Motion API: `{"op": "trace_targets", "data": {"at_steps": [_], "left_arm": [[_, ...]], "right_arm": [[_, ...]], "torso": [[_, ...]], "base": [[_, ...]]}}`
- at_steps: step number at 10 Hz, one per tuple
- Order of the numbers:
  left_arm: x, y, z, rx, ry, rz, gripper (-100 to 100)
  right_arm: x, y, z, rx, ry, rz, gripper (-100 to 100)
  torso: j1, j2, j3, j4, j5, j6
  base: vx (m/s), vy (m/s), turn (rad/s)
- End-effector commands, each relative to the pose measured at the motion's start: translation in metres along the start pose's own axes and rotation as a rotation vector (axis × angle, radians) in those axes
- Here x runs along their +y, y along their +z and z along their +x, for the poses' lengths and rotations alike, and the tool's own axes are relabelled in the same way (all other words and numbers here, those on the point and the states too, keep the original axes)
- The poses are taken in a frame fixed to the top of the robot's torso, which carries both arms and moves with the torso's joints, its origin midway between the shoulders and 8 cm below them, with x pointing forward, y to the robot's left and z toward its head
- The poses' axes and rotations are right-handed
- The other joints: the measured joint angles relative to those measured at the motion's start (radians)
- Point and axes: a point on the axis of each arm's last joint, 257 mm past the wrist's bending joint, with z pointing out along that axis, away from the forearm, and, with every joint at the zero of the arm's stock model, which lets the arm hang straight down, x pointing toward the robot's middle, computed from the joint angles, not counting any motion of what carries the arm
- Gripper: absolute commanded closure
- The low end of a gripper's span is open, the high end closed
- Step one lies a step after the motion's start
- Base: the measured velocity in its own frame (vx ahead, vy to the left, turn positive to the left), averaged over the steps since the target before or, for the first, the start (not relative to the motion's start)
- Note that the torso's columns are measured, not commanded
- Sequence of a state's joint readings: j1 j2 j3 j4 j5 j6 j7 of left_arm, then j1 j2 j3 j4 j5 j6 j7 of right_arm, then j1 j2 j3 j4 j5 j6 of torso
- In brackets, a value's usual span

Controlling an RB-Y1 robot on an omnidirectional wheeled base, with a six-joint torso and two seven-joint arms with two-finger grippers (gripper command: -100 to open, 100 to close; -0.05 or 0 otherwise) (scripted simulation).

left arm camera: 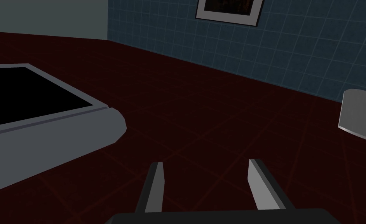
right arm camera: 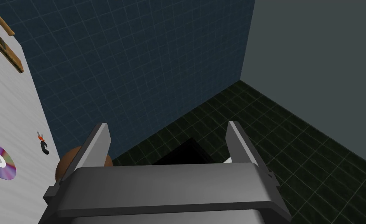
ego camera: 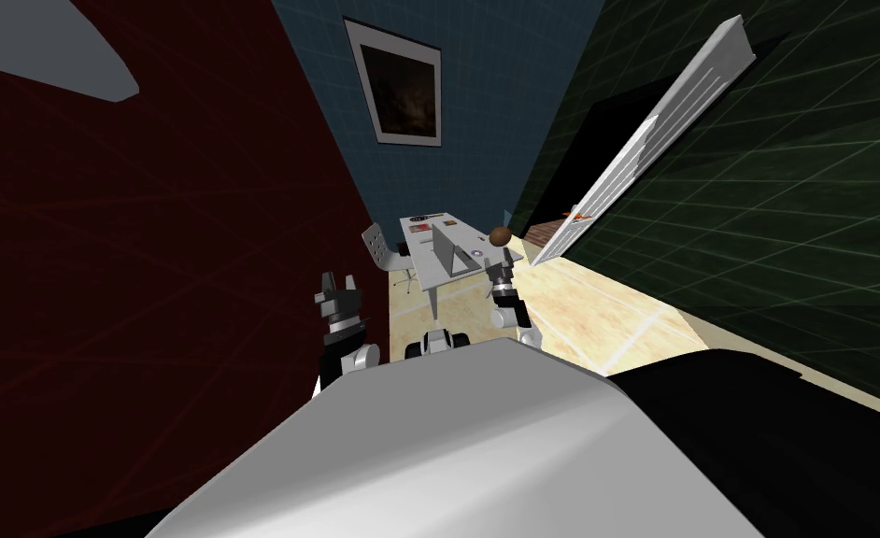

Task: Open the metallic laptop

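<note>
White table [ego camera: 419, 247] bore a grey slab laptop [ego camera: 447, 254], lid up.
We logged left gripper [left arm camera: 206, 162], right gripper [right arm camera: 167, 125] wide; brown ball [right arm camera: 63, 167] half hidden.

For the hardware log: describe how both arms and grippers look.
Left gripper and right gripper match: two thin, light grey blade fingers with darker edges on a dark grey box. In the head view the left arm and right arm are white with dark, ringed wrists. No cables or markings visible.
</note>
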State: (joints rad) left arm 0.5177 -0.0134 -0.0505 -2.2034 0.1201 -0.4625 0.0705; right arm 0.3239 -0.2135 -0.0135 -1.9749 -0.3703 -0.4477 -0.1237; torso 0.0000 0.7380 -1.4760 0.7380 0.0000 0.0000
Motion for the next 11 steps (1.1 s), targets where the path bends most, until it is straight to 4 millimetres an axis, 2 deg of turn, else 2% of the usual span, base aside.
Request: {"op": "trace_targets", "data": {"at_steps": [1,4,5,6,7,8,9,10,11], "left_arm": [[0.000,0.000,0.000,0.000,0.000,0.000,0],[0.000,0.000,0.000,0.000,0.000,0.000,0],[0.000,0.000,0.000,0.000,0.000,0.000,0],[0.000,0.000,0.000,0.000,0.000,0.000,0],[0.000,0.000,0.000,0.000,0.000,0.000,0],[0.000,0.000,0.000,0.000,0.000,0.000,0],[0.000,0.000,0.000,0.000,0.000,0.000,0],[0.000,0.000,0.000,0.000,0.000,0.000,0],[0.000,0.000,0.000,0.000,0.000,0.000,0]], "right_arm": [[-0.012,0.005,-0.008,-0.023,0.078,0.028,-100],[-0.034,0.015,-0.019,-0.057,0.200,0.077,-100],[-0.034,0.015,-0.021,-0.064,0.215,0.076,-100],[-0.045,0.020,-0.025,-0.079,0.271,0.101,-100],[-0.045,0.020,-0.026,-0.086,0.287,0.100,-100],[-0.057,0.024,-0.030,-0.101,0.342,0.125,-100],[-0.057,0.024,-0.031,-0.109,0.361,0.123,-100],[-0.069,0.029,-0.034,-0.125,0.418,0.148,-100],[-0.069,0.029,-0.035,-0.132,0.437,0.147,-100]], "torso": [[0.000,0.000,0.000,0.000,0.000,0.000],[0.000,0.000,0.000,0.000,0.000,0.000],[0.000,0.000,0.000,0.000,0.000,0.000],[0.000,0.000,0.000,0.000,0.000,0.000],[0.000,0.000,0.000,0.000,0.000,0.000],[0.000,0.000,0.000,0.000,0.000,0.000],[0.000,0.000,0.000,0.000,0.000,0.000],[0.000,0.000,0.000,0.000,0.000,0.000],[0.000,0.000,0.000,0.000,0.000,0.000]], "base": [[-0.009,-0.008,0.003],[-0.011,-0.010,0.003],[-0.010,-0.006,0.002],[-0.012,-0.011,0.002],[-0.011,-0.009,0.004],[-0.014,-0.009,0.001],[-0.011,-0.009,0.003],[-0.011,-0.012,0.001],[-0.010,-0.009,0.003]]}}
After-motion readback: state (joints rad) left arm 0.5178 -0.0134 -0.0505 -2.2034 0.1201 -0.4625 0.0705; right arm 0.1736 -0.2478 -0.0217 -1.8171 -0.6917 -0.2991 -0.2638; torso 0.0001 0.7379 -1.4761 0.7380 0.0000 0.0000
